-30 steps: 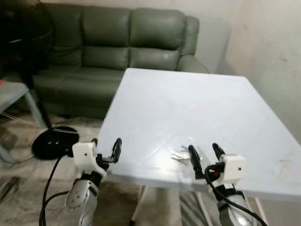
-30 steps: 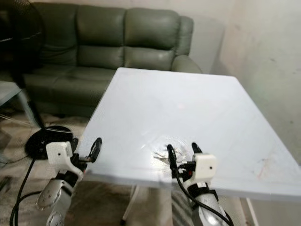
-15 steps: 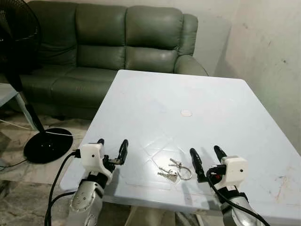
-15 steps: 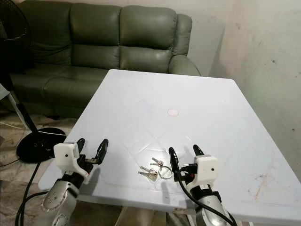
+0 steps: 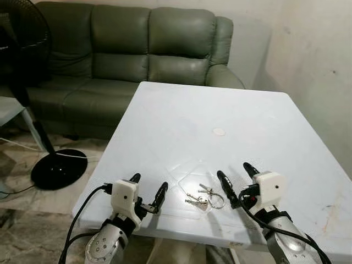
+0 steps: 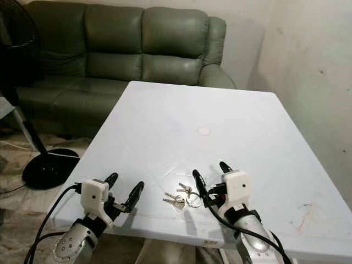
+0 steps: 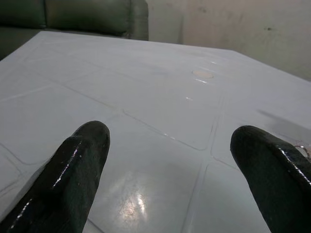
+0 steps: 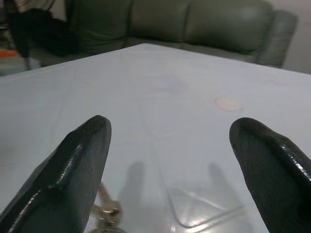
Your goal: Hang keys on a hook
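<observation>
White table [image 5: 231,115] standing before a green sofa [image 5: 137,49]. Right gripper [image 5: 237,179] hovering over the near edge, fingers spread apart; keys [image 5: 203,196] lying just beside its left finger. Left gripper [image 5: 147,191] hovering nearby, fingers likewise spread. Fan [image 5: 33,66] standing at left.

No legible text, labels, brands or nos. anywhere.
</observation>
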